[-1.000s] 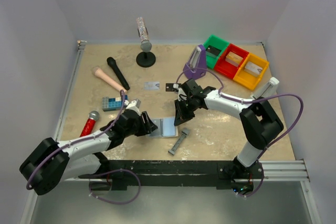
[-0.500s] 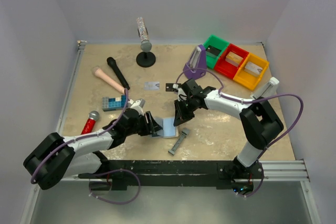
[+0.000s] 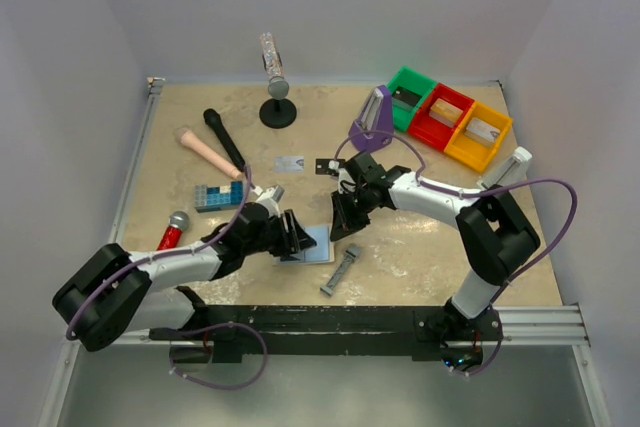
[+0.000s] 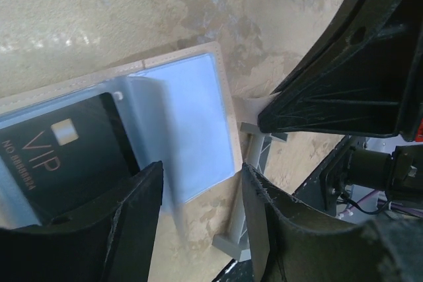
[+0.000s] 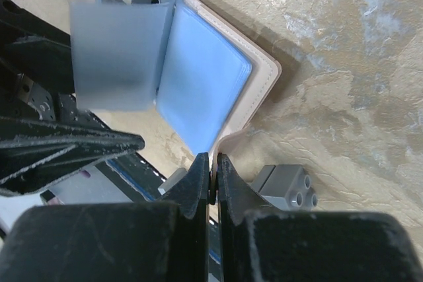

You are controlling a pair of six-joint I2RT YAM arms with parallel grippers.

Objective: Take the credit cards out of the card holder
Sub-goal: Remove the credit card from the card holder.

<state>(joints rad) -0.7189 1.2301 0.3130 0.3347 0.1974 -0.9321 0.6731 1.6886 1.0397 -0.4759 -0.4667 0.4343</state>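
Soft, even overhead light, faint short shadows on mottled beige tabletop (image 3: 420, 247); wrist views: flap of pale blue-grey bifold card holder (image 5: 198, 77) smeared, near black gripper fingers (image 4: 86, 229) dark, unfocused.

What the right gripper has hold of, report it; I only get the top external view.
Observer: The right gripper is shut on the tan edge of the card holder, which lies open.
Operator: Now report any card inside.
Observer: The left wrist view shows a black card printed VIP in one pocket.
Operator: Give me the left gripper.
Observer: The left gripper is open over the holder's pale blue half.
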